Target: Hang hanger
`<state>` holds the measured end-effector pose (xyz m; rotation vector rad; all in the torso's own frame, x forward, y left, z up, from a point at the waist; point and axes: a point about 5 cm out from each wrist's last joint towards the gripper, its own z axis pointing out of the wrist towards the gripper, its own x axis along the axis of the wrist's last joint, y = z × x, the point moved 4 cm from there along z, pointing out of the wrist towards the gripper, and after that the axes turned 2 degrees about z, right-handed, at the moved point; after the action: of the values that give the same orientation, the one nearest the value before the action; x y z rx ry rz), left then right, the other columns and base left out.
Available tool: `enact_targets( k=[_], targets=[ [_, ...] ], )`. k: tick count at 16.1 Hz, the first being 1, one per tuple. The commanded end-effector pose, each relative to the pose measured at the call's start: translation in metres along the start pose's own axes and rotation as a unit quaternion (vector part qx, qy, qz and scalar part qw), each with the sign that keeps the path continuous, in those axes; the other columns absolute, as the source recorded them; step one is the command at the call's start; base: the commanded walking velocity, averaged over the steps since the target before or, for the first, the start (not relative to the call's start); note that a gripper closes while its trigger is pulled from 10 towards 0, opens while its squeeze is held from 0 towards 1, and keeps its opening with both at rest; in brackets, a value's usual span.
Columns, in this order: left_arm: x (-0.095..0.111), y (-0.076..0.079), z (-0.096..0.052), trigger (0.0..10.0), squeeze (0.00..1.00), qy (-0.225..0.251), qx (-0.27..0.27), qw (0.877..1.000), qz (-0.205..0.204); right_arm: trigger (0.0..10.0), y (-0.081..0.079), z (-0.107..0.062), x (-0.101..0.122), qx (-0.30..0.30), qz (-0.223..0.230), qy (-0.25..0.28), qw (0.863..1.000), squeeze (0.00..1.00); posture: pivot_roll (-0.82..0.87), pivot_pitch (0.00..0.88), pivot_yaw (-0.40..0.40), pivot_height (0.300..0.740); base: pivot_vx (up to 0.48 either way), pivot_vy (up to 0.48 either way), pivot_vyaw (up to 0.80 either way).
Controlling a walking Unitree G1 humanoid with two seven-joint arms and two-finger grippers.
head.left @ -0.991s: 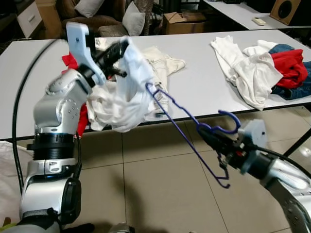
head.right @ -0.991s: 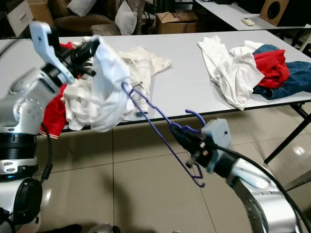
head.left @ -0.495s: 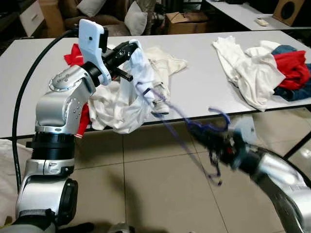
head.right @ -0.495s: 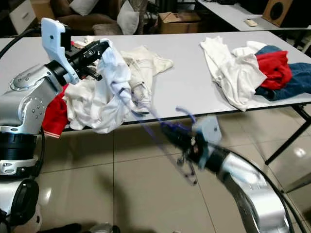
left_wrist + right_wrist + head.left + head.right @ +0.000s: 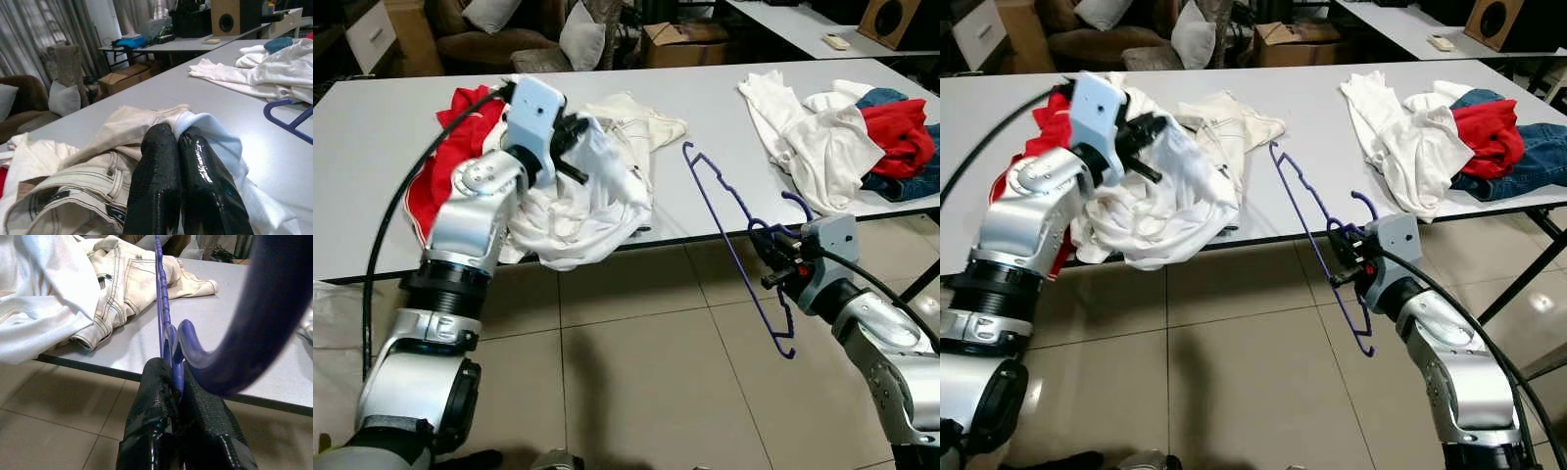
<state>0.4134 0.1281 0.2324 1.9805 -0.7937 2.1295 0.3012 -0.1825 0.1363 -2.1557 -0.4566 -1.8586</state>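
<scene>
The purple hanger (image 5: 736,227), thin, light and probably springy, slants off the counter (image 5: 724,127) edge, clamped near its hook by the right tool (image 5: 773,262). The left tool (image 5: 188,161) pinches a limp white shirt (image 5: 578,201) over that counter; gripping near the hook looks safest against twisting.

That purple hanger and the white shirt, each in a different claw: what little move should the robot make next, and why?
Probably bring the purple hanger back toward the white shirt. The right gripper is shut on the hanger near its hook, out past the table edge, while the left gripper pinches the shirt above the clothes pile. A gap separates them, so the hanger's end cannot enter the shirt.
</scene>
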Motion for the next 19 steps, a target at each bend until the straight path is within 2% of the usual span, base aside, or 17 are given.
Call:
enact_targets(
  k=[1, 3, 4, 6, 7, 8, 9, 10, 11, 13, 14, 15, 17, 19],
  targets=[
    [-0.006, 0.001, -0.001, 10.0, 1.0, -0.008, -0.005, 1.0, -0.001, 10.0, -0.01, -0.002, 0.009, 0.028, -0.001, 0.023, 0.999, 0.0, -0.09, 0.0, 0.001, 0.74, 0.0, 0.0, 0.0],
    [-0.009, 0.001, -0.001, 10.0, 1.0, -0.012, -0.004, 1.0, 0.002, 10.0, -0.015, -0.003, 0.011, 0.042, 0.001, 0.03, 0.999, 0.0, -0.09, 0.0, 0.001, 0.74, 0.0, 0.0, 0.0],
    [-0.011, -0.002, 0.0, 10.0, 1.0, -0.013, 0.005, 1.0, 0.004, 10.0, -0.022, -0.007, 0.015, 0.067, 0.006, 0.04, 0.997, 0.0, -0.09, 0.0, 0.001, 0.74, 0.0, 0.0, 0.0],
    [-0.014, -0.005, 0.004, 10.0, 1.0, -0.013, 0.02, 1.0, -0.014, 10.0, -0.03, -0.014, 0.022, 0.103, 0.009, 0.057, 0.993, 0.0, -0.1, 0.0, 0.002, 0.74, 0.0, 0.0, 0.0],
    [-0.008, 0.01, 0.009, 10.0, 1.0, 0.01, -0.017, 0.997, -0.078, 10.0, -0.041, -0.017, 0.028, 0.136, 0.013, 0.068, 0.988, 0.0, -0.1, 0.0, 0.001, 0.74, 0.0, 0.0, 0.0],
    [-0.004, 0.017, 0.011, 10.0, 1.0, 0.02, -0.033, 0.992, -0.124, 10.0, -0.052, -0.019, 0.027, 0.166, 0.015, 0.063, 0.984, 0.0, -0.1, 0.0, 0.002, 0.74, 0.0, 0.0, 0.0],
    [-0.005, 0.016, 0.012, 10.0, 1.0, 0.016, -0.028, 0.992, -0.123, 10.0, -0.056, -0.019, 0.026, 0.175, 0.015, 0.059, 0.983, 0.0, -0.1, 0.0, 0.001, 0.74, 0.0, 0.0, 0.0],
    [-0.011, 0.006, 0.013, 10.0, 1.0, 0.005, 0.011, 0.993, -0.116, 10.0, -0.06, -0.021, 0.019, 0.19, 0.016, 0.043, 0.981, 0.0, -0.1, 0.0, 0.0, 0.74, 0.0, 0.0, 0.0],
    [-0.01, 0.002, 0.014, 10.0, 1.0, 0.007, 0.021, 0.993, -0.115, 10.0, -0.061, -0.022, 0.016, 0.194, 0.013, 0.036, 0.98, 0.0, -0.1, 0.0, -0.001, 0.74, 0.0, 0.0, 0.0],
    [-0.002, 0.001, 0.015, 10.0, 1.0, 0.025, 0.015, 0.992, -0.125, 10.0, -0.051, -0.017, 0.012, 0.166, 0.011, 0.022, 0.986, 0.0, -0.1, 0.0, -0.001, 0.74, 0.0, 0.0, 0.0],
    [0.0, 0.0, 0.014, 10.0, 0.68, 0.031, 0.011, 0.992, -0.118, 10.0, -0.04, -0.01, 0.008, 0.13, -0.001, 0.011, 0.991, 0.0, -0.1, 0.0, 0.0, 0.74, 0.0, 0.0, 0.0],
    [-0.001, -0.001, 0.013, 10.0, 0.0, 0.03, 0.009, 0.992, -0.118, 10.0, -0.037, -0.008, 0.007, 0.12, 0.001, 0.008, 0.993, 0.0, -0.1, 0.0, 0.0, 0.74, 0.0, 0.0, 0.0],
    [-0.005, -0.007, 0.008, 10.0, 0.0, 0.024, 0.001, 0.992, -0.127, 10.0, -0.03, -0.002, 0.006, 0.102, 0.009, 0.004, 0.995, 0.0, -0.1, 0.0, -0.002, 0.74, 0.0, 0.0, 0.0],
    [-0.01, -0.013, 0.001, 10.0, 0.0, 0.013, 0.003, 0.993, -0.117, 10.0, -0.028, 0.002, 0.005, 0.098, 0.014, 0.005, 0.995, 0.0, -0.1, 0.0, -0.003, 0.74, 0.0, 0.0, 0.0]
  ],
)
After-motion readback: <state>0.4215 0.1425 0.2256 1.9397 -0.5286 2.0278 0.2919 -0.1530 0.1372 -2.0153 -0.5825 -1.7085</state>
